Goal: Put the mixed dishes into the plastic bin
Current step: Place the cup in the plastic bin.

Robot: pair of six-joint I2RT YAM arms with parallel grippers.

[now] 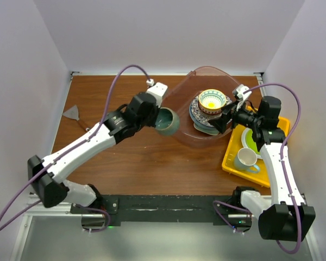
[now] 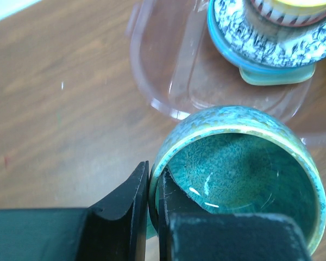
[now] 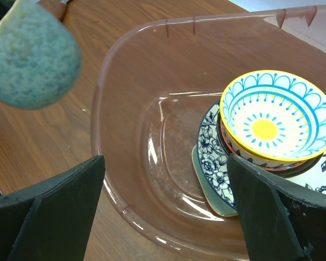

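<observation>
While the left claw (image 2: 152, 179) pinches its rim, the mug (image 2: 239, 163) juts ahead

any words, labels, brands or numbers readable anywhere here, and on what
None: no text reads in any view.
yellow-teal bowl: painted arcs and rays only.
blue-patterned plate: flower pattern only.
grey-teal mug, pinched in the left claw: speckled glaze, no print.
plastic bin: no label visible.
white mug and yellow tray: no print visible; small in the top view.
</observation>
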